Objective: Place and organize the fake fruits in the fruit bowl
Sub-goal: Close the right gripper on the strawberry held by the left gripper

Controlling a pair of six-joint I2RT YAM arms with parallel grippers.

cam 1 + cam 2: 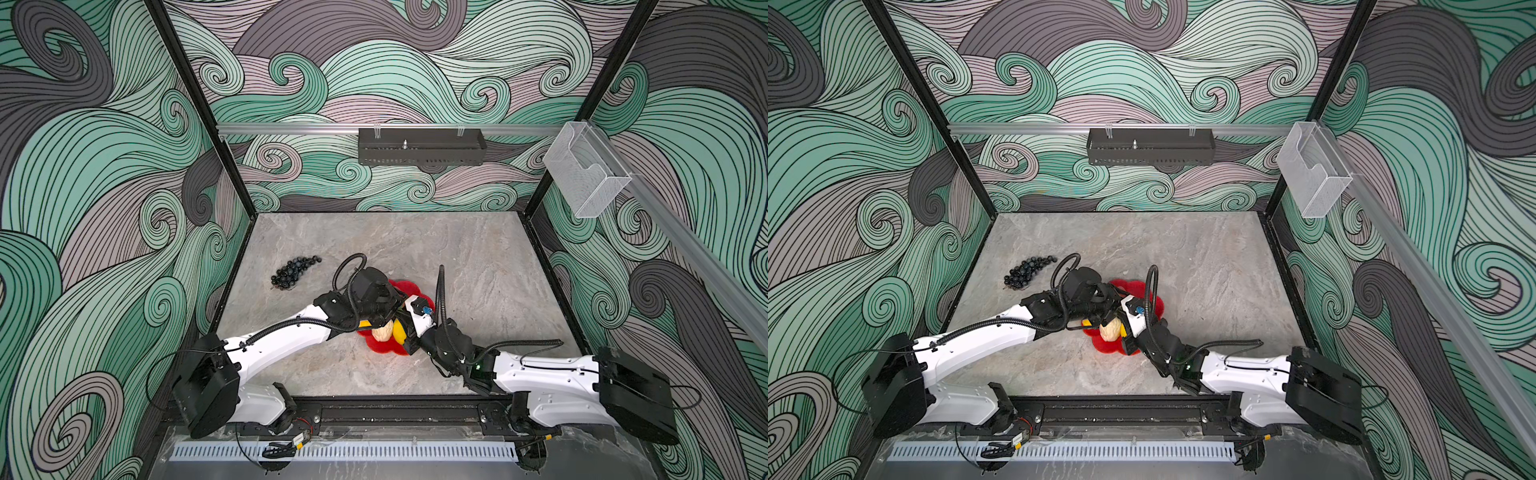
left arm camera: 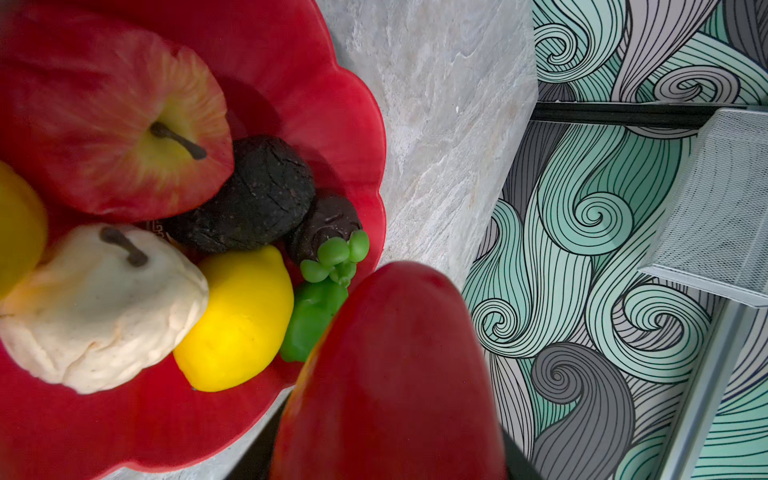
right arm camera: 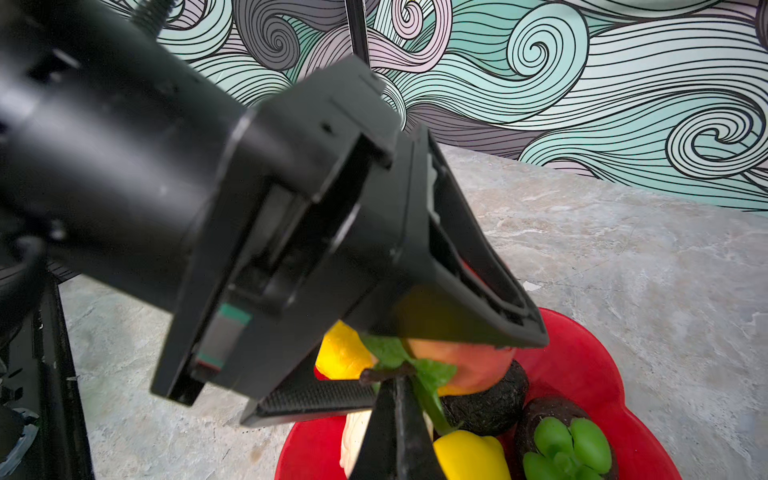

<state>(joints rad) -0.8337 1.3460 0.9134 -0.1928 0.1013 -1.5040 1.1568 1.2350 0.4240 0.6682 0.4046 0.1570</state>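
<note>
Lying on bench (image 1: 457, 257), in a top view: one grape bunch (image 1: 296, 272), at 10 o'clock from the one fruit bowl (image 1: 382, 351); long axis 8-to-2 o'clock, narrow tip toward 2.
Left wrist, inside bowl: one apple (image 2: 112, 120), one pear (image 2: 99, 307), two lemons (image 2: 241, 320), one avocado (image 2: 257, 195).
Right wrist, left claw (image 3: 453, 365): clamped on one stemmed fruit (image 3: 478, 365) over the bowl.
Right wrist, right claw (image 3: 395, 380): tips pinched together on that fruit's stem.

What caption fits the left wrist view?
An apple, pear, lemon and avocado crowd the scalloped red bowl while a blurred red-orange fruit fills the foreground.
</note>
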